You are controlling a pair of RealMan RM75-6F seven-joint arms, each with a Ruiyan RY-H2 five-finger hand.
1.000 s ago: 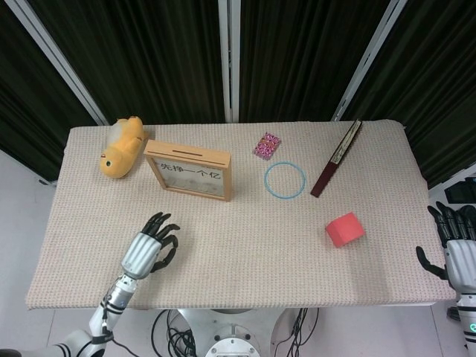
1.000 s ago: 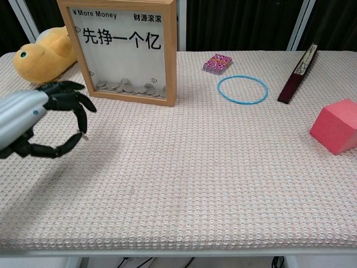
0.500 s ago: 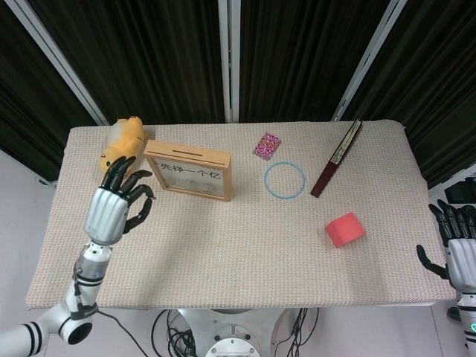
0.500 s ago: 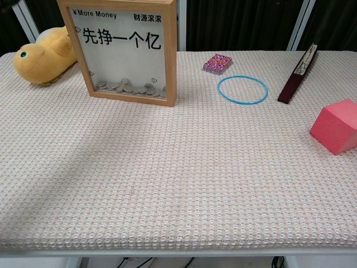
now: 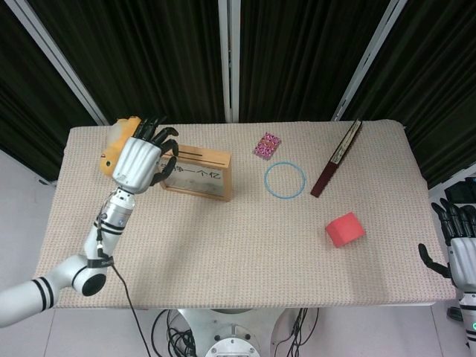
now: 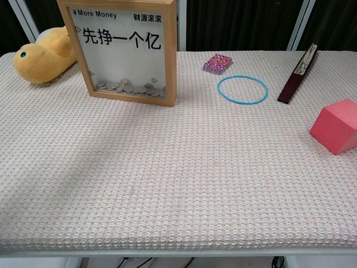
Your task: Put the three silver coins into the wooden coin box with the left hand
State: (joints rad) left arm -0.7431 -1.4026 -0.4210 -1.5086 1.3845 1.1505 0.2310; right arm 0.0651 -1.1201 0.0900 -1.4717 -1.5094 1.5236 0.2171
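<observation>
**Left hand raised over the coin box**

A beige woven table stands before black curtains. In the head view's upper left, the left hand hovers over the left end of the wooden coin box, fingers curled; whether it pinches a coin cannot be told. Silver coins lie heaped inside the box behind its clear front. The right hand hangs at the lower right edge, off the table, fingers apart and holding nothing.
</observation>
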